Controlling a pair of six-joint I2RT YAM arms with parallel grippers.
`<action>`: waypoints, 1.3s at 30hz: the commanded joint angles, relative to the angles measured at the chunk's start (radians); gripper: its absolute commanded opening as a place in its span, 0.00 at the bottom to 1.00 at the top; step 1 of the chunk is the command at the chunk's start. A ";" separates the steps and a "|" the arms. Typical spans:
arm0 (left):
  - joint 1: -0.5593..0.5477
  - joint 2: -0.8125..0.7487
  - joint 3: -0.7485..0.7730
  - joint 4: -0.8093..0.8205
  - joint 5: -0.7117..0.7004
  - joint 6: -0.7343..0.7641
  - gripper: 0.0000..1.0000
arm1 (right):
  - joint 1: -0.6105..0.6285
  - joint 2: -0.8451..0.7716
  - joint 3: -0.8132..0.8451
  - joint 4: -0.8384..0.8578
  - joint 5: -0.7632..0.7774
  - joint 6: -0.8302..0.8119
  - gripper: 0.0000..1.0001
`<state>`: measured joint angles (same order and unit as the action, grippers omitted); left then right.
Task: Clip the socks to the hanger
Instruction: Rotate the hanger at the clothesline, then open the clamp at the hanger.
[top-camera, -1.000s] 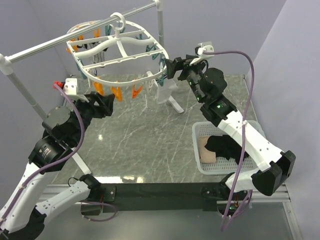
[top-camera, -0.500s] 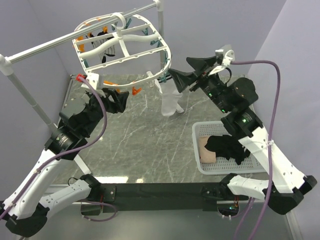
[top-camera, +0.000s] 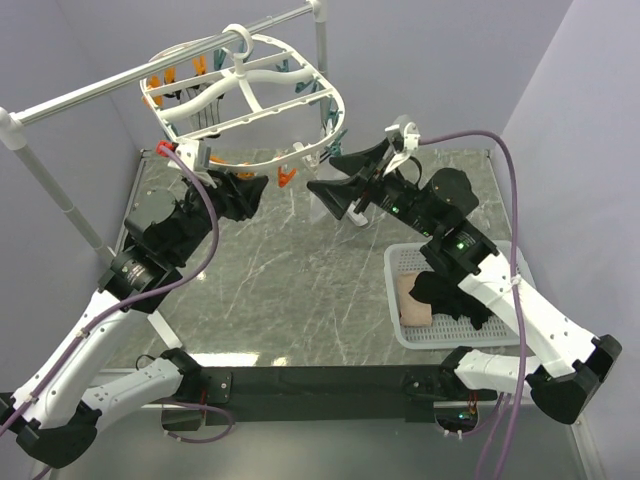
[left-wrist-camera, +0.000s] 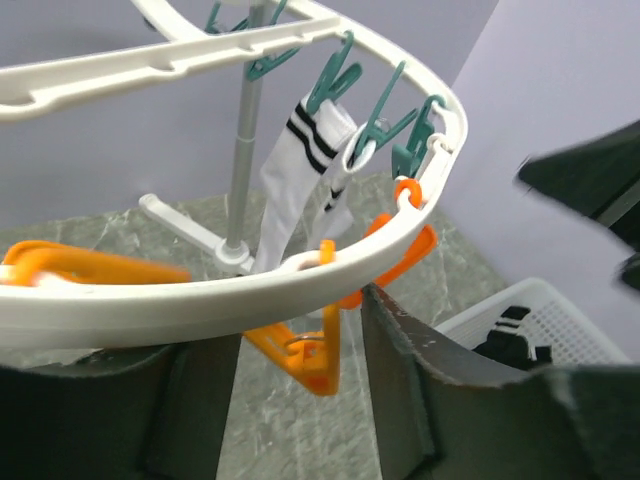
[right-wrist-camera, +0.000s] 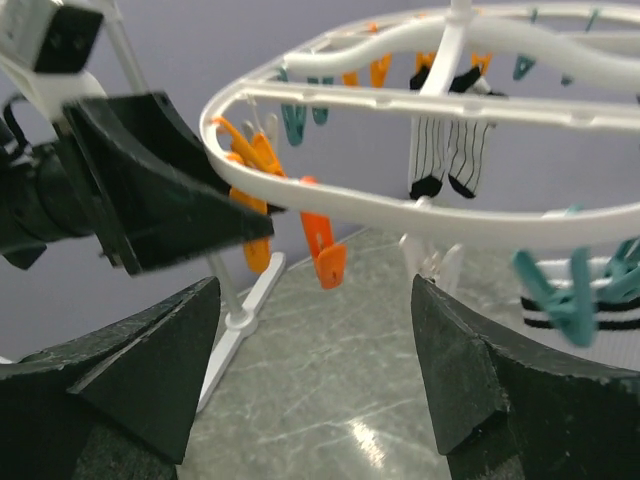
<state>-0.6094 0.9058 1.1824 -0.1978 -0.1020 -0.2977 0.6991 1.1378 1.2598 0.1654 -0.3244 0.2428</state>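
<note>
The white oval hanger (top-camera: 320, 95) hangs from the rail. Its rim crosses the left wrist view (left-wrist-camera: 200, 295) and the right wrist view (right-wrist-camera: 400, 212). My left gripper (top-camera: 252, 192) is open just under the near rim, with an orange clip (left-wrist-camera: 312, 352) hanging between its jaws (left-wrist-camera: 295, 335). My right gripper (top-camera: 324, 177) is open and empty below the rim's right side (right-wrist-camera: 315, 300). A white sock with black stripes (left-wrist-camera: 292, 180) hangs from teal clips. Thin striped socks (right-wrist-camera: 445, 150) hang further back. A black sock (top-camera: 455, 290) and a pinkish-beige sock (top-camera: 410, 302) lie in the basket.
The white lattice basket (top-camera: 392, 262) stands at the right front. The silver rail (top-camera: 90, 92) runs across the back on white posts, with a foot (right-wrist-camera: 235, 320) on the marble table. More orange clips (right-wrist-camera: 325, 250) and teal clips (right-wrist-camera: 570, 300) hang along the rim.
My right gripper has closed slightly and swung left and toward the front under the rim. My left gripper has moved to the near rim. The hanger has swung.
</note>
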 joint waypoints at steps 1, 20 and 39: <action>0.003 -0.018 -0.003 0.115 -0.008 -0.101 0.52 | 0.013 -0.013 -0.028 0.081 -0.033 0.038 0.82; 0.003 -0.033 -0.058 0.192 -0.022 -0.178 0.41 | 0.197 0.033 -0.146 0.258 -0.022 -0.142 0.59; 0.003 -0.047 -0.075 0.228 0.010 -0.199 0.40 | 0.249 0.230 0.006 0.322 0.134 -0.108 0.50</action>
<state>-0.6094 0.8753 1.1099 -0.0254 -0.1089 -0.4885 0.9405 1.3518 1.1881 0.4164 -0.2447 0.1310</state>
